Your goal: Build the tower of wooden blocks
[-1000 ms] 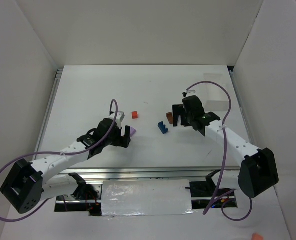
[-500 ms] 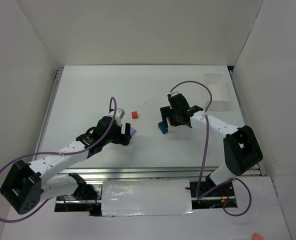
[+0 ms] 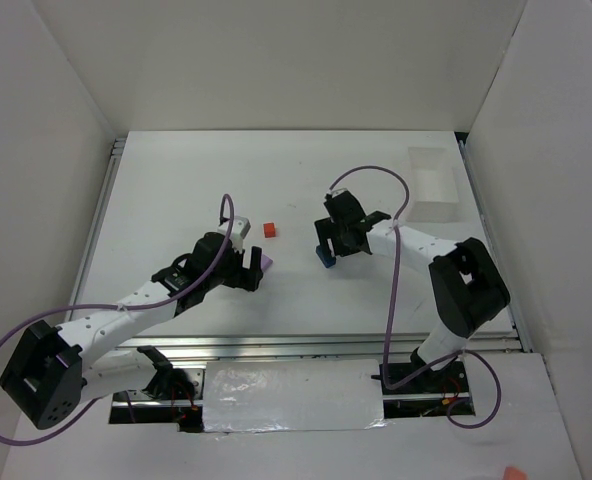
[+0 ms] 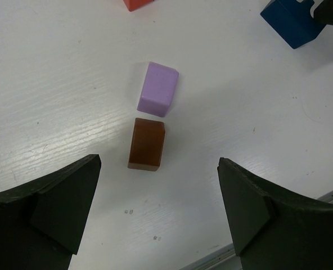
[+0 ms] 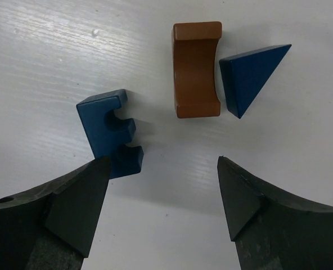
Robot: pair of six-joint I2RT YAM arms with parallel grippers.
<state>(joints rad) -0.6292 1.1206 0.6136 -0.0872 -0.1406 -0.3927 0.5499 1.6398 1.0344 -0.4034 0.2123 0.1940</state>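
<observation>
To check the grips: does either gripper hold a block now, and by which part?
Nothing is held. The left gripper stands open above the purple block and brown block; the right gripper is open near the blue notched block.

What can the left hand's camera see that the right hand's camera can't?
Only the left wrist view shows the purple block, the small brown block just below it, and a corner of the red block. Only the right wrist view shows the brown arch block and the blue triangle beside it. Both show the white table and, it seems, the same blue notched block.
</observation>
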